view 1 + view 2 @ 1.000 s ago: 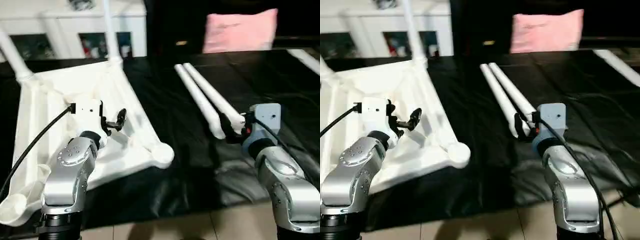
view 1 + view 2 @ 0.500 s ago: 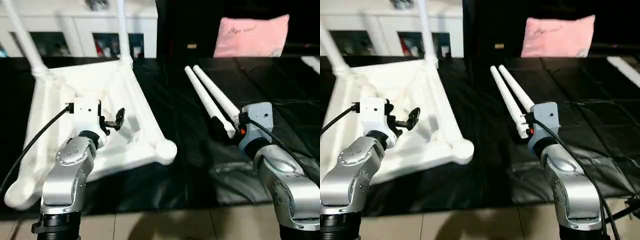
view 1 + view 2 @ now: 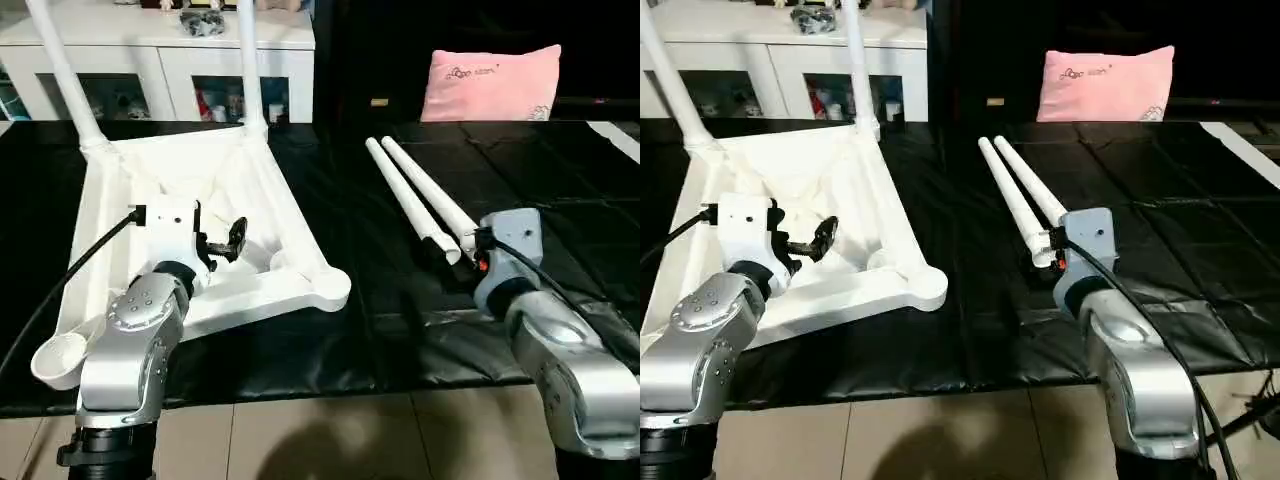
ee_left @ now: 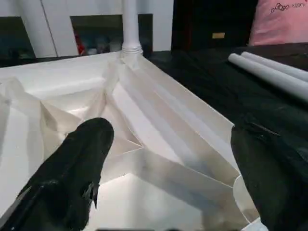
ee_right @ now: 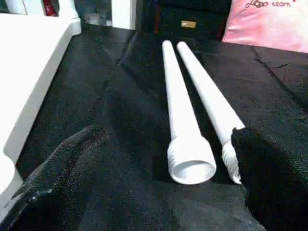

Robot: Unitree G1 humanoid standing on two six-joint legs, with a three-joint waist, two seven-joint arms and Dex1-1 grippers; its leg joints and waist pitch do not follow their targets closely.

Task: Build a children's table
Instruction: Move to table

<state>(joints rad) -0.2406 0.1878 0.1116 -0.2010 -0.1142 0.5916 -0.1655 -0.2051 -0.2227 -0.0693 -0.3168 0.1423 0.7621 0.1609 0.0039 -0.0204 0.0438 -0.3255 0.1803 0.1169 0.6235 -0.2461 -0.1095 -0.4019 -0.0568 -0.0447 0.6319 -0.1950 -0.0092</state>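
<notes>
The children's table lies in parts on a black mat. Its white tabletop [image 3: 290, 235] rests upside down on the left, ribs up. Two legs [image 3: 62, 75] [image 3: 249, 60] stand upright in its far corner sockets. The near sockets [image 3: 328, 288] [image 3: 58, 358] hold nothing. Two loose legs [image 3: 408, 195] [image 3: 436, 200] lie side by side on the right, threaded ends [image 5: 191, 163] toward me. My left gripper [image 4: 168, 159] hovers open over the ribbed underside, holding nothing. My right gripper [image 5: 171, 163] stands open just short of the loose legs' threaded ends.
A pink pillow [image 3: 490, 82] leans at the back right. A white glass-door cabinet [image 3: 180, 60] stands behind the tabletop. The black mat [image 3: 340, 200] ends at a tiled floor [image 3: 300, 440] in front. A white strip [image 3: 1240, 150] runs along the mat's right edge.
The whole picture has shifted, so the camera has moved. Both grippers stay open in much the same places, and the table parts have not visibly moved.
</notes>
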